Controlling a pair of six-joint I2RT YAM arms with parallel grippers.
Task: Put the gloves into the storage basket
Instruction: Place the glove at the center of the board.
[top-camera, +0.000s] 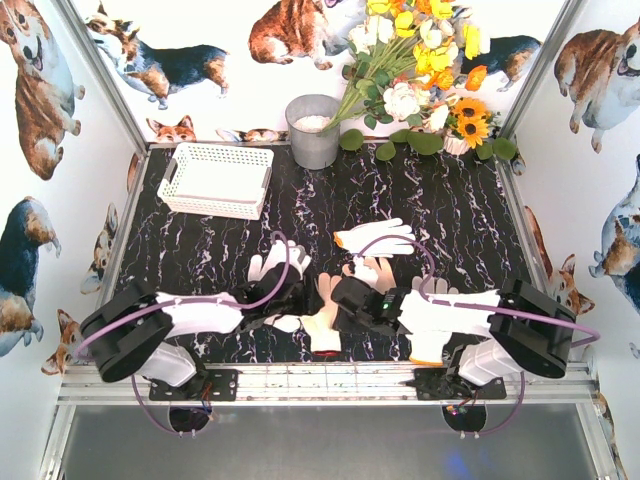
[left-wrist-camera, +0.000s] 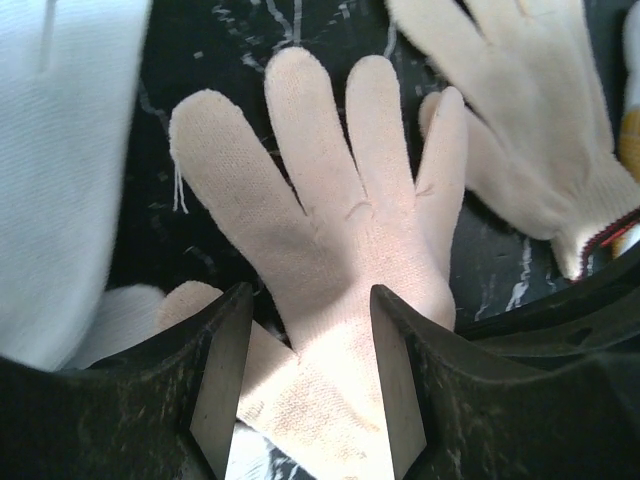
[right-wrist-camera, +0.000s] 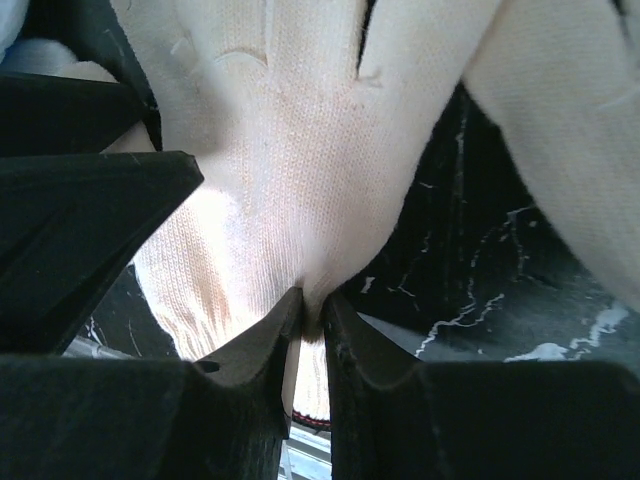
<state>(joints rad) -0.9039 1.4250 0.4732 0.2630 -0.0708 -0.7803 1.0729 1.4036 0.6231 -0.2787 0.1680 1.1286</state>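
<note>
A cream glove (top-camera: 322, 322) with a red-trimmed cuff lies near the table's front edge, fingers pointing away. My right gripper (right-wrist-camera: 312, 310) is shut on a fold at the edge of this glove (right-wrist-camera: 290, 170), just above the cuff. My left gripper (left-wrist-camera: 308, 390) is open, its two fingers (left-wrist-camera: 222, 370) standing either side of the same glove's palm (left-wrist-camera: 330, 250). In the top view the left gripper (top-camera: 290, 297) and right gripper (top-camera: 346, 298) face each other over it. More gloves (top-camera: 375, 238) (top-camera: 270, 262) lie around them. The white storage basket (top-camera: 215, 180) stands at the far left.
A grey metal bucket (top-camera: 313, 130) and a bunch of artificial flowers (top-camera: 415, 70) stand at the back. Another cream glove (left-wrist-camera: 520, 130) lies just right of the one between the left fingers. A metal rail (top-camera: 330, 382) runs along the front edge.
</note>
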